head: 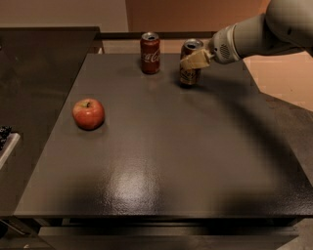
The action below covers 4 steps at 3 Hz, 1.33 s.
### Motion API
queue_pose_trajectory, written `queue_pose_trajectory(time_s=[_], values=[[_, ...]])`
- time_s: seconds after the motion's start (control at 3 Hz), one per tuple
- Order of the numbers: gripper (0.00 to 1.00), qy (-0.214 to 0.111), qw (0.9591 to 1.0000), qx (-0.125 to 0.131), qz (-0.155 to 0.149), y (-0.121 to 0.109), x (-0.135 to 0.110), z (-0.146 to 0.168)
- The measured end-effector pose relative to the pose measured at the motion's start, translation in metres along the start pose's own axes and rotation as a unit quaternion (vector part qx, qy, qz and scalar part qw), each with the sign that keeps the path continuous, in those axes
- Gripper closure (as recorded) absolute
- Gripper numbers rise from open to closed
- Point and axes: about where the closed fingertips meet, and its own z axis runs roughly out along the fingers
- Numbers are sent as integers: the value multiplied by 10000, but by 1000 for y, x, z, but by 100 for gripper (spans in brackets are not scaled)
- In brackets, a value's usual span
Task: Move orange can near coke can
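A dark, faintly glossy table [161, 161] fills most of the view, with a second dark counter [39, 73] running along its left side and a tan wall [195, 14] behind its far edge. On the left part of the table a red apple [88, 113] sits alone, well apart from everything else and set in from the left edge. Toward the far edge, about mid-width, the coke can [150, 53] stands upright. Just to its right, near but not touching, is the orange can [189, 74], also upright, with its base at or just above the tabletop; which of the two cannot be told. The gripper [194, 59] is clamped on this can's upper half, with one pale finger [191, 61] lying across its front. The light grey arm [264, 31] reaches in from the upper right corner, its wrist roughly level and pointing left, and throws a broad shadow over the table's right side. The whole middle and near half of the table lie open, and a narrow gap of bare surface separates the two cans.
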Motion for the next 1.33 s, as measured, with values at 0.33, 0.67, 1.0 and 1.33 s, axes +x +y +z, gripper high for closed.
queue_pose_trajectory(time_s=[0.33,0.67,1.0,1.33], values=[[100,-101,9999,2,-45,-15,-3,23],[100,-192,9998,-18,-80,-24,-10,43],[84,-176,9998,-72,-94,-28,-12,59],[61,-129,9998,-138,-110,-28,-13,69]])
